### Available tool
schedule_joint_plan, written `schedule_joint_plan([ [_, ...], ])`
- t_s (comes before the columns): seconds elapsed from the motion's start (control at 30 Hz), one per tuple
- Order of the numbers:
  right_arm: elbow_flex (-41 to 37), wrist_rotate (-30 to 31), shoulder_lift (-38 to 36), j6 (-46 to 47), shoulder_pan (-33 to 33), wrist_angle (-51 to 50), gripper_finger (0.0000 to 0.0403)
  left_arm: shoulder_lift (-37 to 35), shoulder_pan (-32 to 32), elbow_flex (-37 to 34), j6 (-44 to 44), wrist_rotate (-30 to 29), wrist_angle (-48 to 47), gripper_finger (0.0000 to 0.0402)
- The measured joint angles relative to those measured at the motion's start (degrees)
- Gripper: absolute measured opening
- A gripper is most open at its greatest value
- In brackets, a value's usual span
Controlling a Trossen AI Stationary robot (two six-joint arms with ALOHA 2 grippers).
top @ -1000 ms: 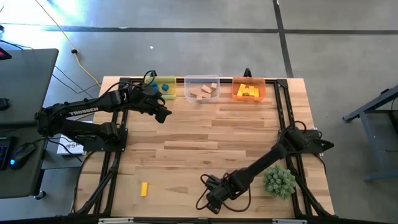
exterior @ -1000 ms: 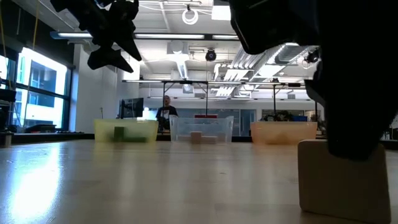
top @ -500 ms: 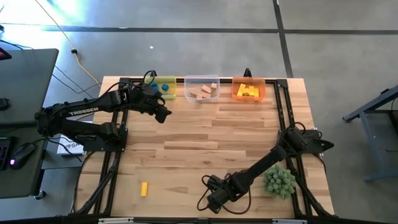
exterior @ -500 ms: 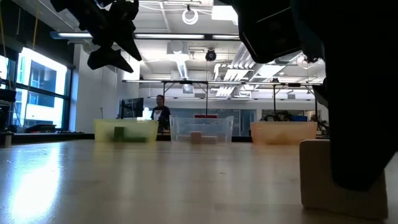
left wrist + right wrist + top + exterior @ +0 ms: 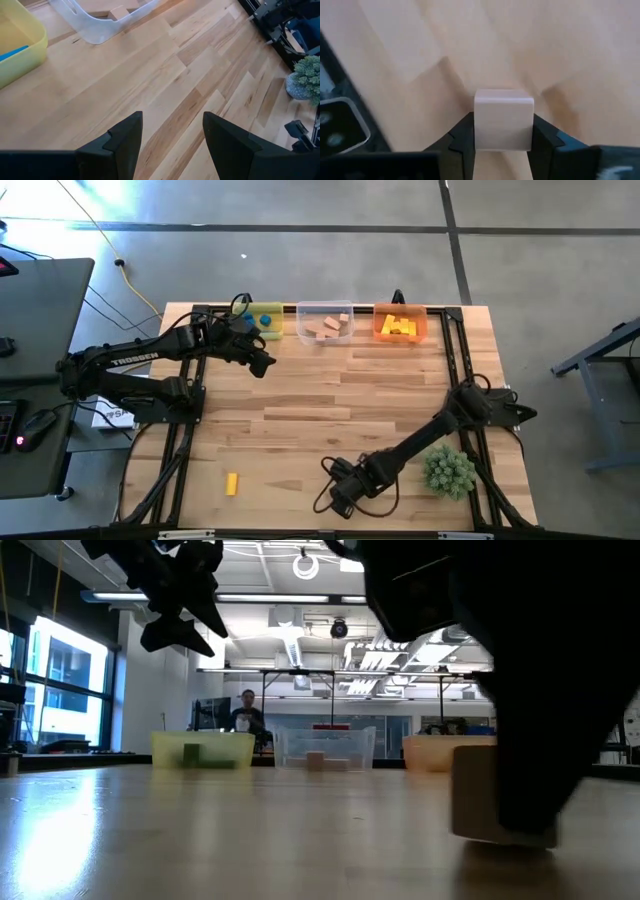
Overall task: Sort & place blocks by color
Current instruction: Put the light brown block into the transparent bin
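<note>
A tan wooden block [image 5: 503, 117] is near the table's front edge, right of centre, also showing in the low view [image 5: 478, 795]. My right gripper [image 5: 338, 502] points steeply down over it and is shut on it. A yellow block [image 5: 231, 483] lies flat on the table at the front left. More blocks lie in three bins along the far edge. My left gripper [image 5: 265, 363] hangs open above the table, just in front of the yellow bin [image 5: 262, 321], with nothing between its fingers [image 5: 125, 137]. My right gripper pinches the tan block between its two fingers, one on each of two opposite side faces [image 5: 479, 131]. The fingers come from above, slanting steeply down. The block is upright with its base [image 5: 500, 838] just off the table top; it is being lifted.
The yellow bin holds blue pieces, a clear bin [image 5: 325, 326] holds tan pieces, and an orange bin [image 5: 400, 326] holds yellow pieces. A spiky green plant ball [image 5: 448, 470] stands close to the right arm's right. A person shows in the room behind [image 5: 245, 715].
My right gripper has shut on the tan block, its fingers drawing in from either side. In the low view the block has shifted a little toward the table's left. The person in the room behind has walked left.
</note>
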Motion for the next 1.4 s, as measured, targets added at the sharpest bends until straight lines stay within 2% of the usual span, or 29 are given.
schedule_joint_plan([
  [0.17, -0.3, 2.4, -1.2, -4.8, -3.3, -1.2, 0.0108, 0.0, 0.0, 0.0, 0.0, 0.0, 0.0, 0.0197],
  [0.47, -0.2, 2.0, -5.3, -15.9, -12.1, -1.9, 0.0108, 0.0, 0.1, 0.0, 3.3, -0.6, 0.0, 0.0197],
  [1.1, 0.3, 0.1, -11.9, -39.8, -40.3, -0.4, 0.0108, 0.0, 0.1, 0.0, 9.3, -5.7, 0.1, 0.0197],
  [1.4, 0.6, -0.3, -11.9, -43.6, -53.4, 6.1, 0.0108, 0.1, 0.1, 0.0, 9.5, -7.1, 0.3, 0.0197],
])
